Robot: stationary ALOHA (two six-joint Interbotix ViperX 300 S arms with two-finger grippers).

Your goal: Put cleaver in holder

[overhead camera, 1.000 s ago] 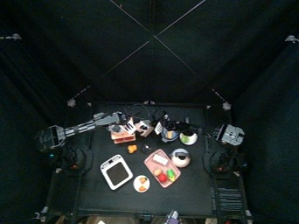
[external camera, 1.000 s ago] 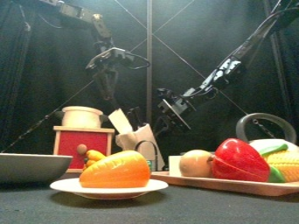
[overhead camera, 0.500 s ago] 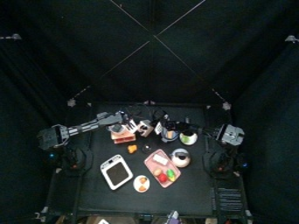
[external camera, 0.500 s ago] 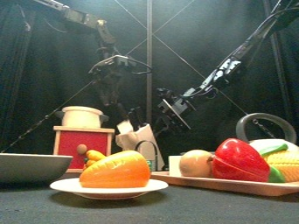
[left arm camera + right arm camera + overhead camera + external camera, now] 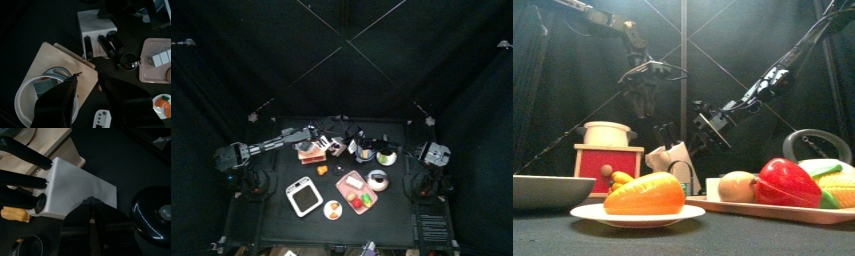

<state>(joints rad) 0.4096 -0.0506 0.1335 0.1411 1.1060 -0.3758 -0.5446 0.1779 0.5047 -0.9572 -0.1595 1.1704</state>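
Hovering with jaws spread wide and empty, left gripper (image 5: 643,97) above the white knife holder (image 5: 97,29). Seated in a holder slot, cleaver (image 5: 88,46), black handle poking out beside two other handles. Hanging to the right of the holder, right gripper (image 5: 714,127), jaws nearly pinched together, gripping nothing visible.

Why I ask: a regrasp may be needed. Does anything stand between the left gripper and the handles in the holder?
Nothing visible does. The left gripper hangs open above the white holder, whose black handles stick out uncovered. The wooden board lies beside the holder, not over it.
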